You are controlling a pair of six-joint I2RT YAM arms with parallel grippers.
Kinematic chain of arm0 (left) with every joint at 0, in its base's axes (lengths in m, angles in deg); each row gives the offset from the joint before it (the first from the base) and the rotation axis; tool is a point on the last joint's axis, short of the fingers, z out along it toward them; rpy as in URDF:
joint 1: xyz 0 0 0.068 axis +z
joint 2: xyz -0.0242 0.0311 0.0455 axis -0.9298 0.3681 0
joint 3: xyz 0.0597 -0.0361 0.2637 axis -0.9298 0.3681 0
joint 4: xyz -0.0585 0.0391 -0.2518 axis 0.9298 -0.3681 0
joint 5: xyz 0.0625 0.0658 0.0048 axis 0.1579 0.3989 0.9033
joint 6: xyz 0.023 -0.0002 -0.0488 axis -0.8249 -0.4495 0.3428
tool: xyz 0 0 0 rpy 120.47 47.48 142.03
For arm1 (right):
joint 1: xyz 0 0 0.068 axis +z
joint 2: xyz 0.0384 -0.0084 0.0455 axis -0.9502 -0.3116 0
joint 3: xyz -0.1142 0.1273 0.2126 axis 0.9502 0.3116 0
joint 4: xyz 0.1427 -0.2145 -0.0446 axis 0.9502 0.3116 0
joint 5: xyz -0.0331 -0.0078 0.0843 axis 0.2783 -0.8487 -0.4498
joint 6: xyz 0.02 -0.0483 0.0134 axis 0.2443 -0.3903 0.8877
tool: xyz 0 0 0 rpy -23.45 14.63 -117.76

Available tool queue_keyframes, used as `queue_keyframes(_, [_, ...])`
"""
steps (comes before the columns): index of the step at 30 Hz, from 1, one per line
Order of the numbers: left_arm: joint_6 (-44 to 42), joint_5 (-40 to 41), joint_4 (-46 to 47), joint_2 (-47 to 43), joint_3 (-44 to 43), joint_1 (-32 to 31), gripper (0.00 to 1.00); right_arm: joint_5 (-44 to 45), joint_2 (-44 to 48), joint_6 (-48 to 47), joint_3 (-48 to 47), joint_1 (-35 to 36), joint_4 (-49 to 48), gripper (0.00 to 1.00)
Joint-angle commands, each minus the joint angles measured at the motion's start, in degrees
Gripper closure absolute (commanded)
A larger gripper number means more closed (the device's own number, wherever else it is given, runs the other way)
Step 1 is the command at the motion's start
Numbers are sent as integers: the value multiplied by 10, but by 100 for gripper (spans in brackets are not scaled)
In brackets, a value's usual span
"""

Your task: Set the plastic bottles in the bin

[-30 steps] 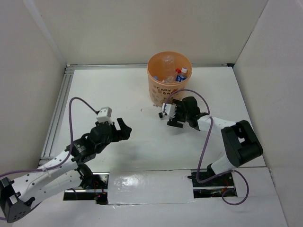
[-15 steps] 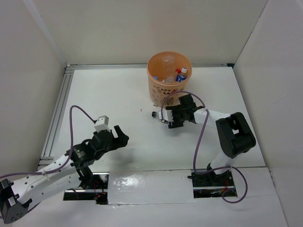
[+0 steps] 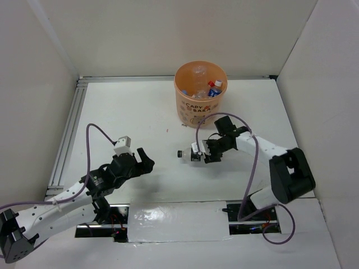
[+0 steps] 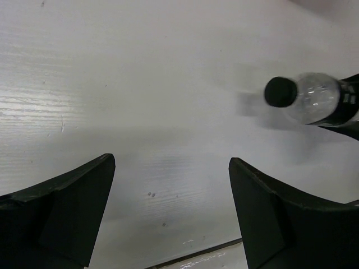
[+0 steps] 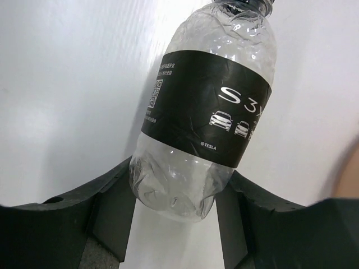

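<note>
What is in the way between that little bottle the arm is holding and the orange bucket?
Nothing visible. The right gripper holds the dark-labelled bottle near the bin; only bare table lies between them, and the bin's top is open.

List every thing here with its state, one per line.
dark-labelled bottle: capped, held sideways by its base.
right gripper: shut on the dark-labelled bottle.
left gripper: open, empty.
bin: upright, with several bottles inside.
</note>
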State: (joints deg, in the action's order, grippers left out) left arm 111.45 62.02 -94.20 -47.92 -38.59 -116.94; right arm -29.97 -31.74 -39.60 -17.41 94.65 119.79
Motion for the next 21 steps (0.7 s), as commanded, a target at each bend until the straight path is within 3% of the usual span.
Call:
queue_keyframes(1, [-5,0,24,-13,-14,-2,5,-95,91,82,-54,13,47,71])
queue_keyframes(5, [-11,11,24,-32,-8,-2,5,-105,150,254,-153,30,-20,71])
queue_keyframes(9, [-16,5,30,-32,-8,-2,5,-42,136,331,-266,30,-83,72])
queue_keyframes(14, [-22,0,42,-20,-13,-2,5,48,79,352,-345,-10,-126,71])
queue_keyframes(21, [-27,0,42,-26,-13,-2,5,37,-59,318,-470,-97,-107,66])
